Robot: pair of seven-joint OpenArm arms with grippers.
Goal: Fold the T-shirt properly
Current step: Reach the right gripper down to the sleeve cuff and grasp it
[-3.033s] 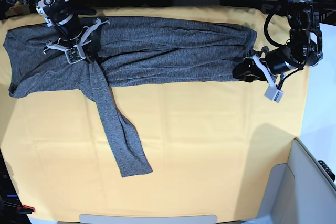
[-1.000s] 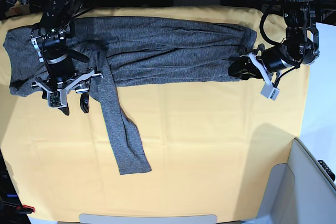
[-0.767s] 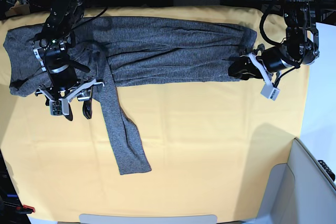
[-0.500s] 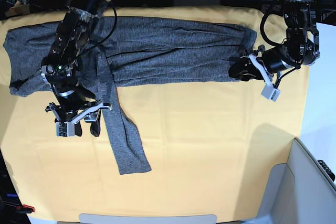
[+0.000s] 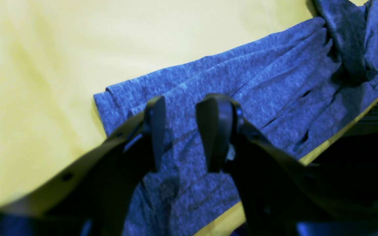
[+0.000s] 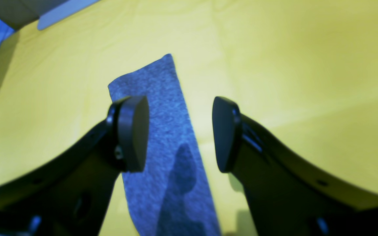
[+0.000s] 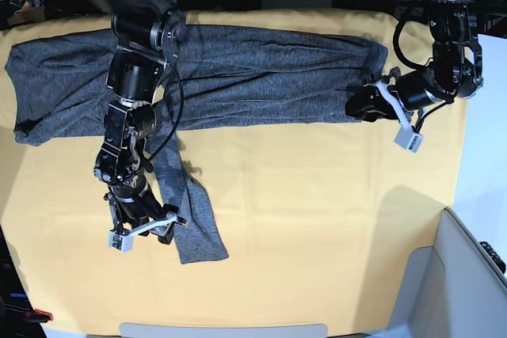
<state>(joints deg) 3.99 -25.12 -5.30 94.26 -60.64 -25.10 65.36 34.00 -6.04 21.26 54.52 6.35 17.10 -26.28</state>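
T-shirt (image 7: 261,77) flat, no txt | R gripper (image 6: 179,134) spread over sleeve | L gripper (image 5: 179,131) slightly apart, empty

Here's the table, covered edge to edge by a yellow-orange cloth (image 7: 317,211), lightly creased, with a wide bare stretch from the centre out to five o'clock. Lying directly on it is the T-shirt (image 7: 261,77), heathered dark grey, its body folded into a long band running from nine o'clock to two o'clock along the far side. One long sleeve (image 7: 186,211) trails off that band, flat on the cloth, running down toward seven o'clock and ending in a squared cuff. In the left wrist view, the shirt's folded edge shows layered pleats against the yellow.
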